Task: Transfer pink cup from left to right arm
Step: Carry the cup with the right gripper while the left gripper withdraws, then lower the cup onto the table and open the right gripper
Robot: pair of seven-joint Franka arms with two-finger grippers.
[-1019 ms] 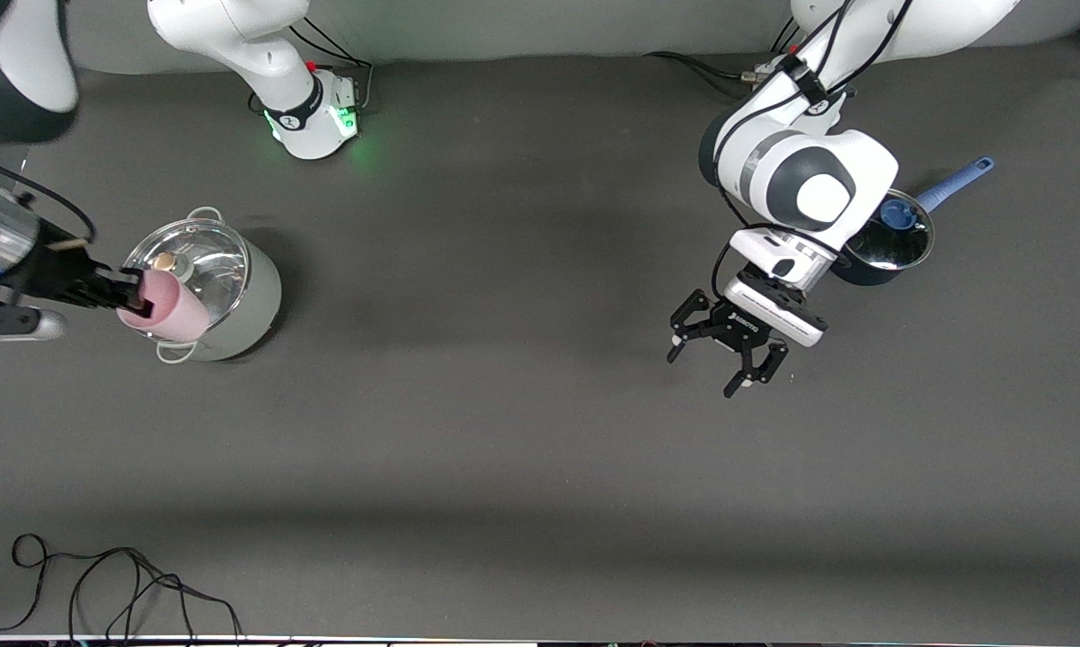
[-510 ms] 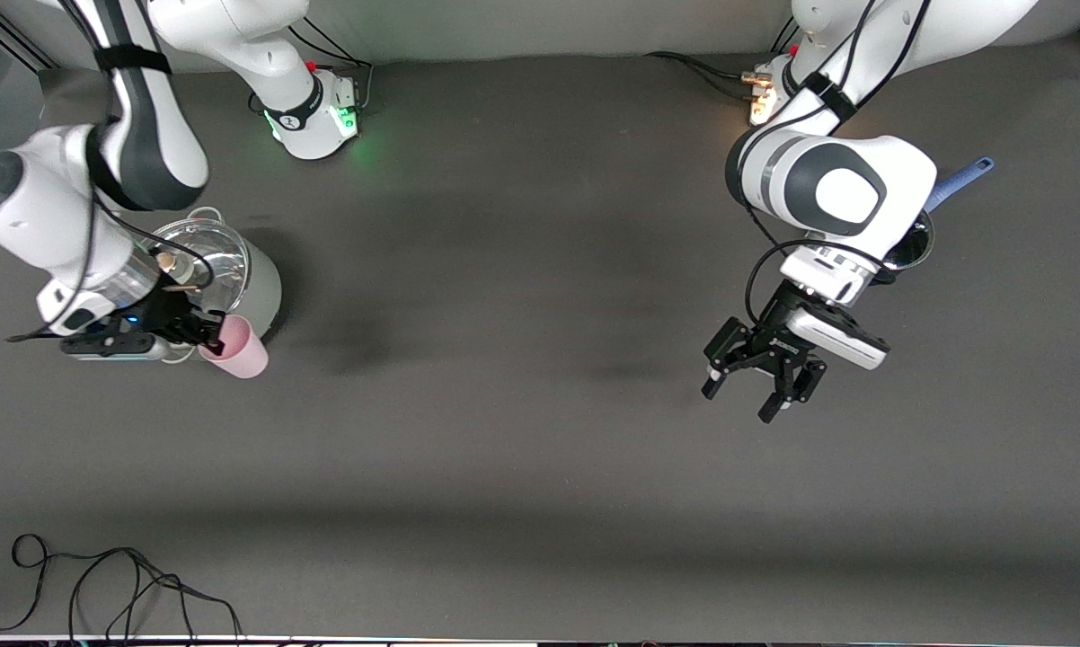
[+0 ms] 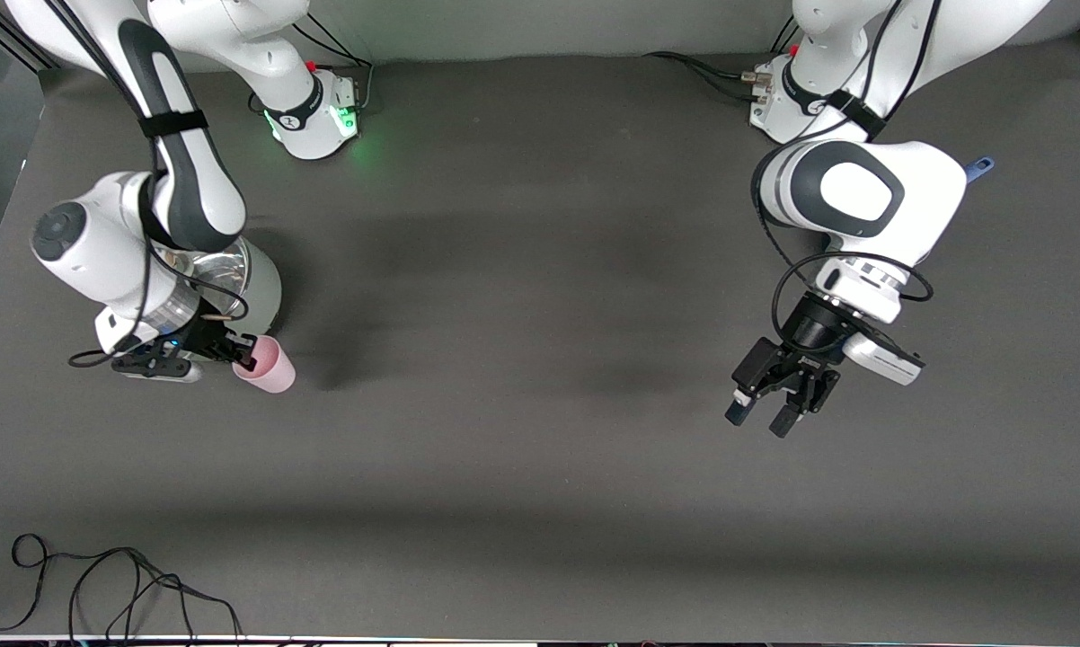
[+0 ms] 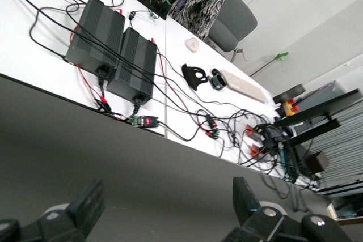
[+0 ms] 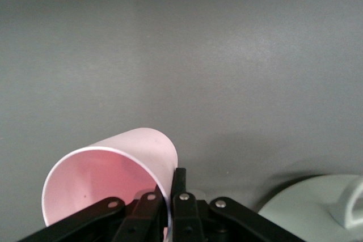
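Front view: right gripper (image 3: 242, 350) at right arm's end of table, jaws pinched on rim of pink cup (image 3: 266, 366), one finger inside the mouth, one outside. Cup tilted, body pointing away from the jaws toward table centre, held low over the dark table (image 3: 522, 449); cannot tell if base touches the mat. Steel pot (image 3: 251, 279) just beside the jaws, farther from front camera than cup, partly hidden under right arm's wrist. Left gripper (image 3: 774, 415) at left arm's end, in the air over bare mat, jaws spread w/ nothing between them, well apart from cup. Blue handle tip (image 3: 980, 165) peeking out past left arm's elbow link. Loose black cable (image 3: 109, 575) on mat near front edge, well apart from both grippers.

Left wrist view: two fingertips (image 4: 85, 205) wide apart at frame bottom, gap empty. Past the jaws: mat edge, then white bench w/ two black power bricks (image 4: 113, 49) and tangled wires. Grey chair (image 4: 232, 21) farther off. No cup here.

Right wrist view: pink cup (image 5: 113, 179) right at the jaws, open mouth facing camera, wall clamped between black fingers (image 5: 180, 202). Grey-green pot w/ lug handle (image 5: 317, 208) just beside the jaws. Plain mat ahead
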